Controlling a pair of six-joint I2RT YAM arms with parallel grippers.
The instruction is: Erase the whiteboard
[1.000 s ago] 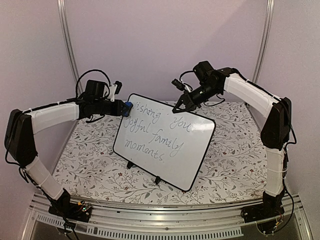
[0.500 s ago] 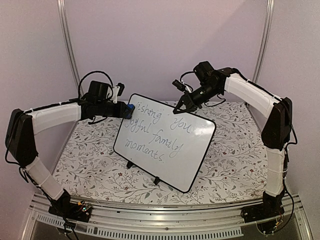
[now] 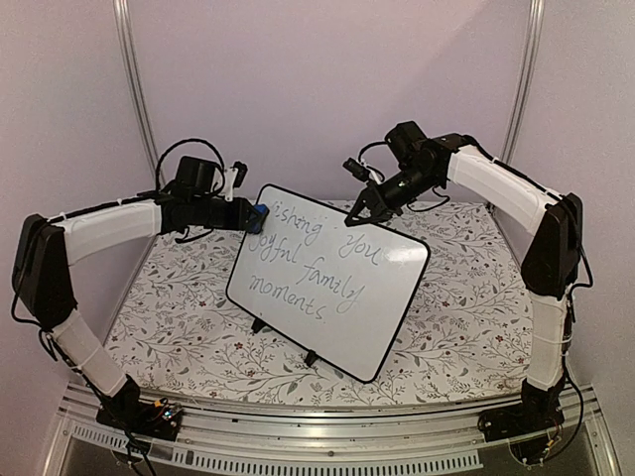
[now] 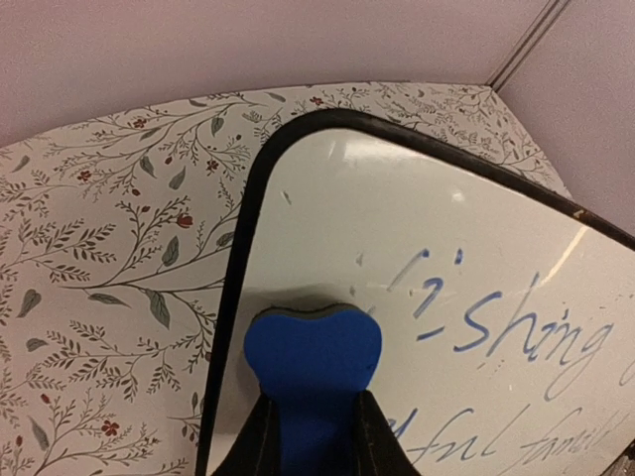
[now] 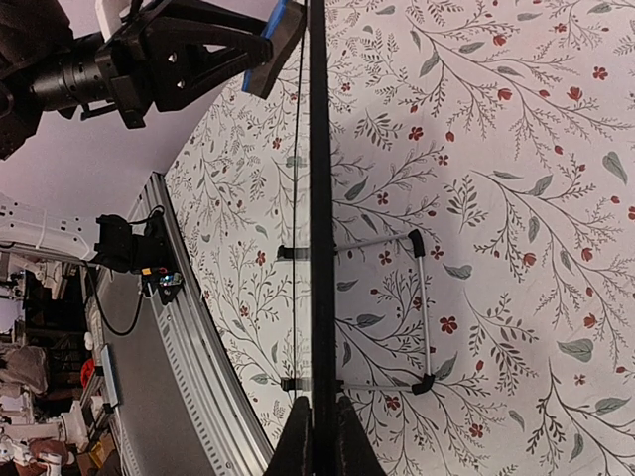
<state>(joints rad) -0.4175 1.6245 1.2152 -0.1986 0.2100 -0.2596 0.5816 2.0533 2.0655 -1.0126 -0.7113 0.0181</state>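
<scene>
1. Top external view, left side: the left fingers (image 4: 256, 446) are clamped on a small blue foam eraser block (image 4: 313, 357), which presses against the upper left corner of the board face.
2. Centre: a large rectangular whiteboard (image 3: 327, 283) with a thin black rounded-corner frame stands tilted on small black feet in the middle of the floral-patterned table (image 3: 466, 307). Blue-grey handwriting crosses its face, beginning just right of the eraser block.
3. Right side: the right fingers (image 5: 295, 446) are pinched on the whiteboard's top edge, one finger on each face of the frame.
</scene>
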